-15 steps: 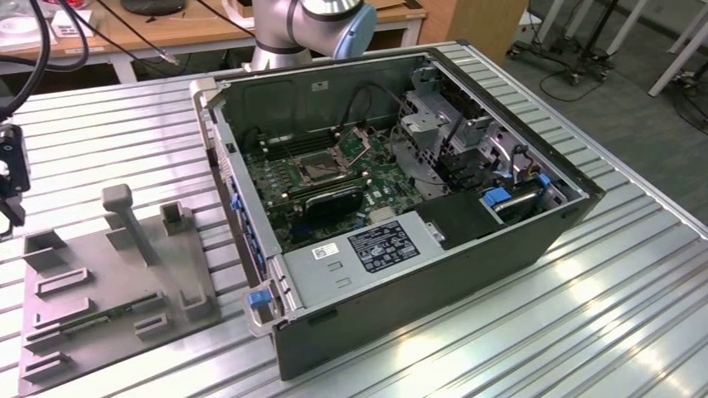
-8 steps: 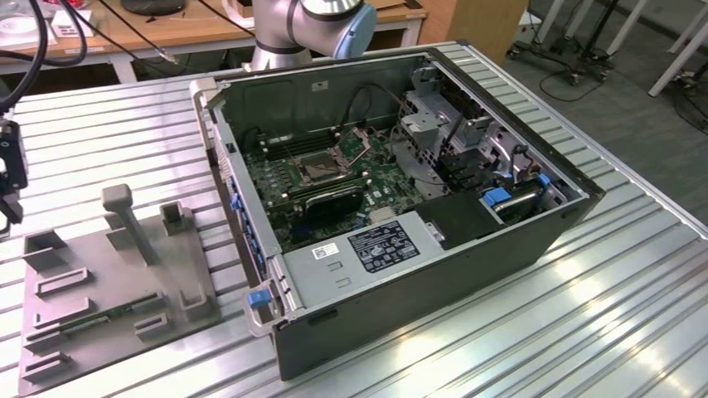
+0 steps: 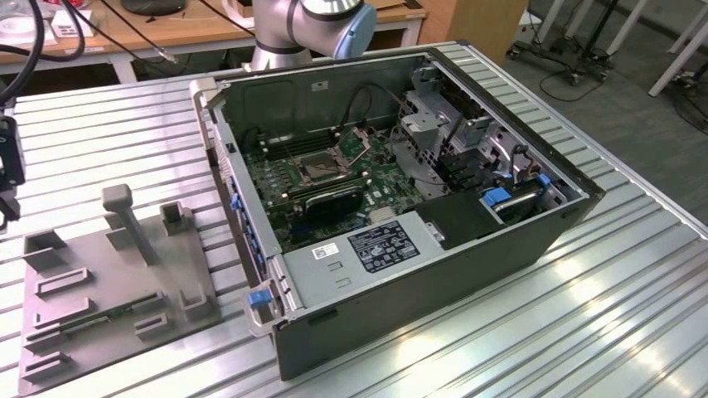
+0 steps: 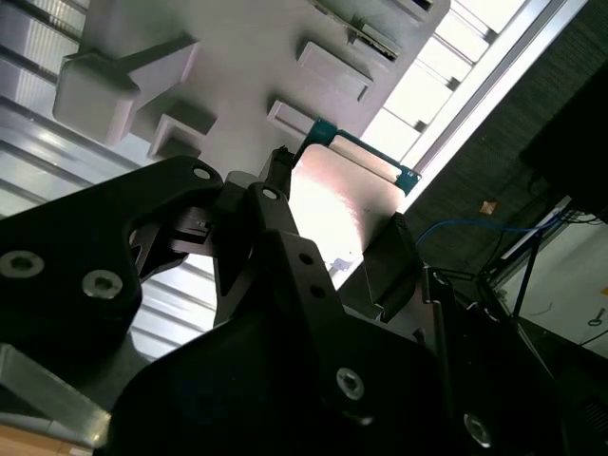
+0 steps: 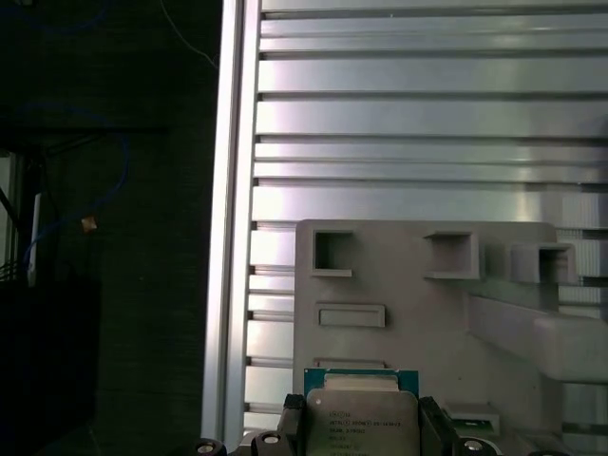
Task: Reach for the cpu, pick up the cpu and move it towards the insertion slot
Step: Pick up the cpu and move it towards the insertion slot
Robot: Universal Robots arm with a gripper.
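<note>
Two dark fingers point(image 5: 292, 427) of the gripper point(image 5: 361, 425) are clenched on opposite edges of the cpu point(image 5: 361, 410). It is nearest in the first wrist view, with its pale metal top turned toward the wrist and a green rim along its far edge. The chip is square, so it offers no long axis, only the pair of gripped sides. Its near part is cut off by the frame edge, and in the second wrist view glare washes its face to a blank sheen. Just behind it lies the grey tray point(image 5: 418, 332), with rectangular recesses and upright posts. Whether the cpu hangs clear of the tray or touches it cannot be told from either wrist view. Under the tray runs the slatted metal table point(image 3: 619, 332). In the exterior view the tray sits at the left with a long green memory stick point(image 3: 105, 315) in one recess. A dark piece point(image 3: 7, 166), judged to belong to the arm's end, is cut by the left edge above it. The insertion slot point(image 3: 314, 172) lies well apart toward the exterior view's right, inside the open computer case point(image 3: 443, 274), its silver frame set in green board. The case's side wall stands between tray and slot. The slot's dark centre is too small to make out.
</note>
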